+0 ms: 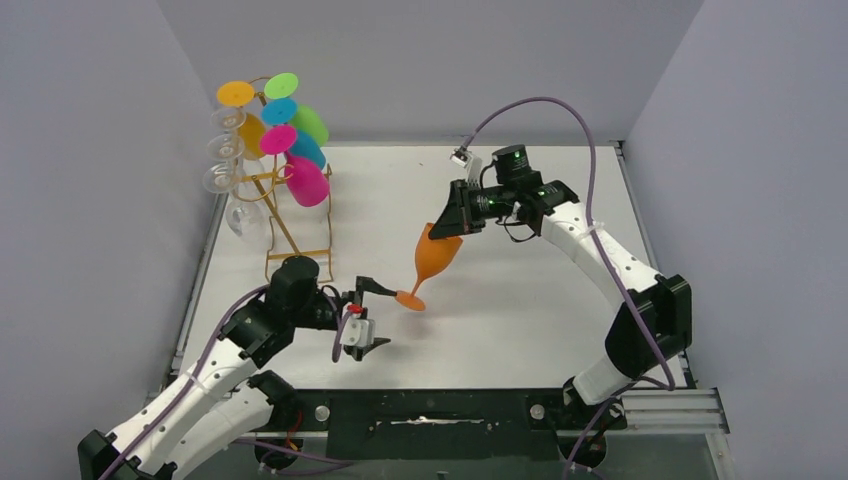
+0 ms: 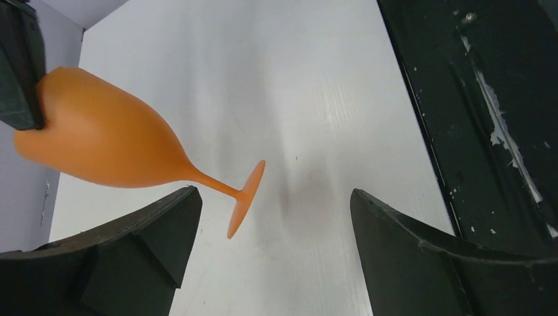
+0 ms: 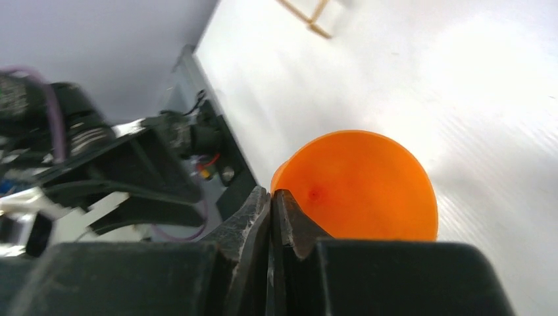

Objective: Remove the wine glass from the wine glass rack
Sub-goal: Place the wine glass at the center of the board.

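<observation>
- The orange wine glass [image 1: 437, 255] is off the wine glass rack [image 1: 290, 238]. It is near the middle of the desk [image 1: 520, 300].
- The glass is tipped over a lot. Its cup end points up and toward the back. Its round foot points down toward the left arm.
- The right end effector [image 1: 455, 215] has hold of the glass. In the right wrist view, the right end effector [image 3: 271, 197] is squeezed almost all the way together. It pinches the thin edge of the orange cup [image 3: 362, 184], with one finger inside the cup and one outside.
- The left end effector [image 1: 368, 315] is spread wide and holds nothing.
- In the left wrist view, the foot of the glass [image 2: 105, 135] sits in the gap in front of the left end effector [image 2: 273, 197]. The foot is closer to the finger on the left of that picture, but it does not touch either finger.
- The foot seems to hang well above the desk, with a soft shadow beside it.
- The gold wire rack stands at the far left of the desk, well apart from the orange glass.
- More glasses hang upside down on the rack: a pink glass [image 1: 305, 182], a blue glass [image 1: 305, 148], a green glass [image 1: 310, 122] and some clear glasses [image 1: 240, 215].
</observation>
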You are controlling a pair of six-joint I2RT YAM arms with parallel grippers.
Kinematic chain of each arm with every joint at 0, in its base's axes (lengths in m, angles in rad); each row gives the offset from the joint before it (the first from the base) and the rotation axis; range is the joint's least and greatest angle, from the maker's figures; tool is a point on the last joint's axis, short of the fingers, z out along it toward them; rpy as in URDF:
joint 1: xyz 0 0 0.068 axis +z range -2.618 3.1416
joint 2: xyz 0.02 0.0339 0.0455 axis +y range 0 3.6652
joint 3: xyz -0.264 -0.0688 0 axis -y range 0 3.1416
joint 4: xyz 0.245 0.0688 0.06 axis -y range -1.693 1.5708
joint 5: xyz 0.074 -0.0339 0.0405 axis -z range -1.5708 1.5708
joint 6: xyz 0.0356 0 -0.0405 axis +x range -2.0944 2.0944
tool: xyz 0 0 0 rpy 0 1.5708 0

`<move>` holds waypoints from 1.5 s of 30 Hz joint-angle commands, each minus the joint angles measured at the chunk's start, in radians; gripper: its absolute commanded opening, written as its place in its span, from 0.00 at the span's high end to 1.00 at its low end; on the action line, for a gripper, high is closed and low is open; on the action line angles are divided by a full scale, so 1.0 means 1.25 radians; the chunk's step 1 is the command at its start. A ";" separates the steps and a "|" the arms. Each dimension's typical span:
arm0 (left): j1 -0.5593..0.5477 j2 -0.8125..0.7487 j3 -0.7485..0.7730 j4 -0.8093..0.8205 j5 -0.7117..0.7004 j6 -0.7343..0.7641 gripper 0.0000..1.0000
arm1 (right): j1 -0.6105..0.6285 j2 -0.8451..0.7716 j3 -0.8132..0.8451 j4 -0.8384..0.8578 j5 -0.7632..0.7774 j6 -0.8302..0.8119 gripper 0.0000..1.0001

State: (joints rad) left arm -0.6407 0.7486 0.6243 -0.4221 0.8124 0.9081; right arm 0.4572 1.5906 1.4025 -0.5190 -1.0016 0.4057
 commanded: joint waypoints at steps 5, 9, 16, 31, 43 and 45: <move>-0.003 -0.147 -0.110 0.400 -0.192 -0.613 0.15 | -0.004 -0.158 -0.058 -0.059 0.554 -0.054 1.00; -0.001 -0.199 -0.124 0.428 -0.409 -0.878 0.14 | -0.004 -0.231 -0.109 -0.041 0.797 -0.081 1.00; 0.000 -0.108 0.015 0.214 -0.545 -1.071 0.14 | -0.010 -0.247 -0.119 -0.040 1.077 -0.116 1.00; 0.003 0.010 0.141 0.095 -0.609 -1.127 0.13 | 0.047 -0.090 -0.059 0.052 1.051 -0.136 1.00; 0.005 -0.029 0.139 0.053 -0.624 -1.147 0.12 | -0.013 -0.033 -0.057 0.096 0.944 -0.110 0.92; 0.005 -0.025 0.140 0.050 -0.621 -1.150 0.12 | -0.012 -0.030 -0.052 0.081 0.941 -0.108 0.87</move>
State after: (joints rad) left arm -0.6395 0.7227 0.7490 -0.3672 0.0448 -0.5159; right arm 0.4412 1.5528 1.2873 -0.4568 0.2085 0.2596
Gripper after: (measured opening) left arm 0.876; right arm 0.093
